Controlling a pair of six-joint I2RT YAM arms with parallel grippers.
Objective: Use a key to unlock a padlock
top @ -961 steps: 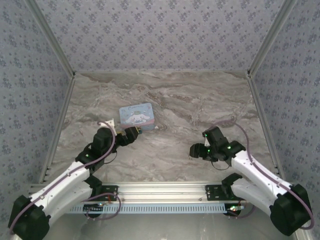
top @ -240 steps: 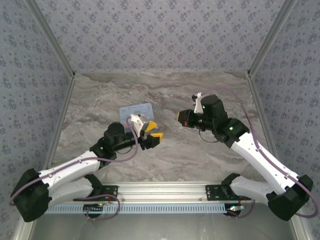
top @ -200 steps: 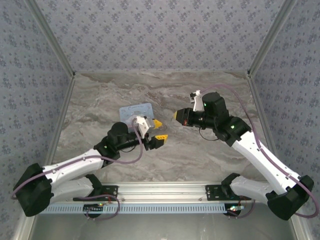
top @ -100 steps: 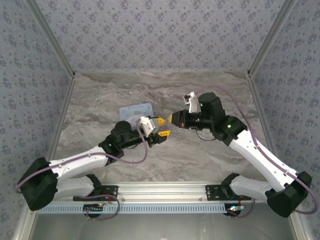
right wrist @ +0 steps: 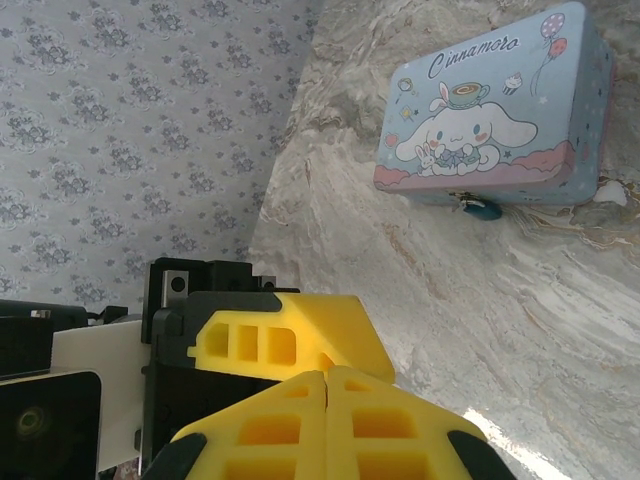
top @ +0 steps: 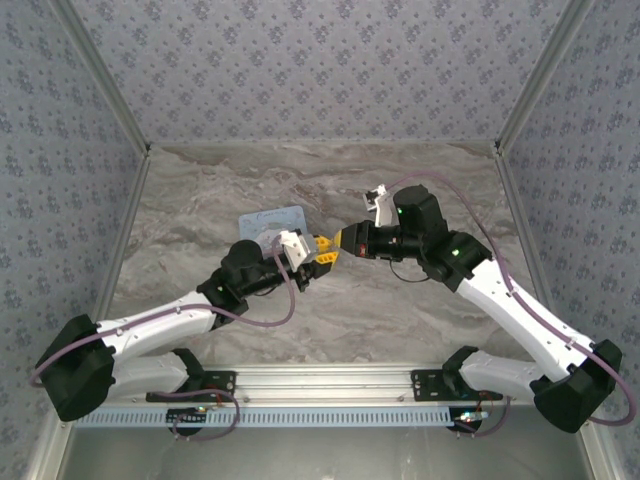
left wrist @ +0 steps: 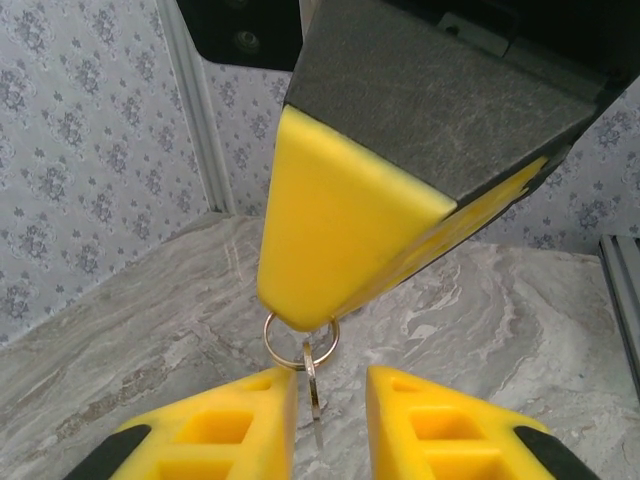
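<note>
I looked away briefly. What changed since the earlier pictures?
Both arms swung inward, meeting mid-table. The left gripper left the pale blue cartoon tin; the right gripper came from the near right, shut on a small silvery key by its ring, between the left's open fingers. The tin stayed.

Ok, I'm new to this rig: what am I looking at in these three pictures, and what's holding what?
Two robot arms are bolted at the near edge of a table, each ending in a two-finger gripper with yellow fingers. The top picture looks down from above and behind them: left arm on the left, right arm on the right, tips close together mid-table. The other two come from cameras on the wrists. In the left wrist picture, the left gripper is the open pair at the bottom. The right gripper points down from above, shut on a ring, and the key hangs from it inside that open pair. The right wrist picture shows a tin on the table, with the teal padlock at its edge.
</note>
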